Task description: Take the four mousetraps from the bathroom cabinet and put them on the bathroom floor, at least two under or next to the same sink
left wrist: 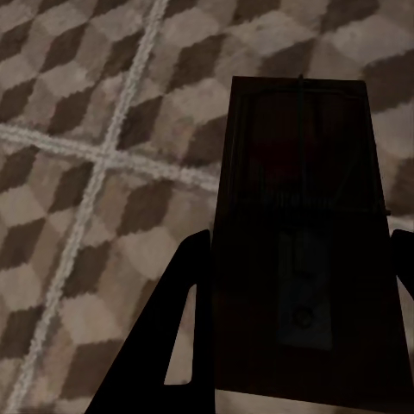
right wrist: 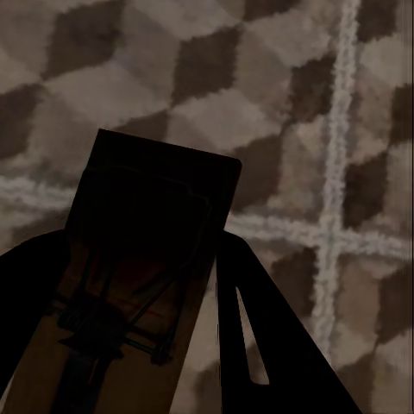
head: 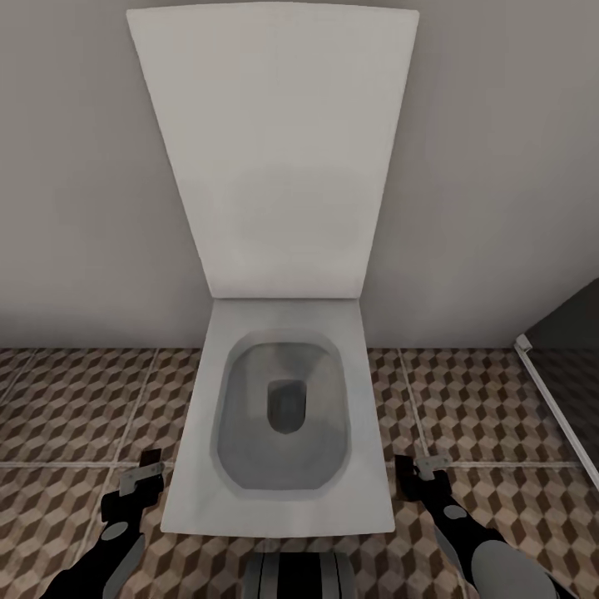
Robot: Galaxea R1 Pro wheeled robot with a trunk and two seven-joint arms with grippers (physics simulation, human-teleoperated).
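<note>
Mousetraps, two, one held in each gripper above the patterned floor.

Left mousetrap (left wrist: 297, 259): a flat rectangular board seen in the left wrist view, heavily shadowed, so wood colour is hard to read. Thin dark wire runs around its far half; a small greyish plate sits near the held end. A faint reddish tint shows mid-board. The near end is in view, with floor showing below it. The left gripper (left wrist: 293, 345) is closed on it, one dark finger (left wrist: 177, 332) on either side of the board.

Right mousetrap (right wrist: 138, 276): also in deep shadow in the right wrist view, brownish near the held end, with a crossing wire spring. Its near end is cut off. The right gripper (right wrist: 129, 345) is clamped on it, fingers (right wrist: 259, 336) flanking the board.

In the head view both grippers (head: 140, 478) (head: 426, 470) hang low beside an open white toilet (head: 283, 416); the traps there are too small to make out.

Bathroom floor (head: 75, 416): cube-pattern tiles, brown, beige and white, pale grout lines. A glass panel (head: 561, 399) stands at far right, partly cut off.
</note>
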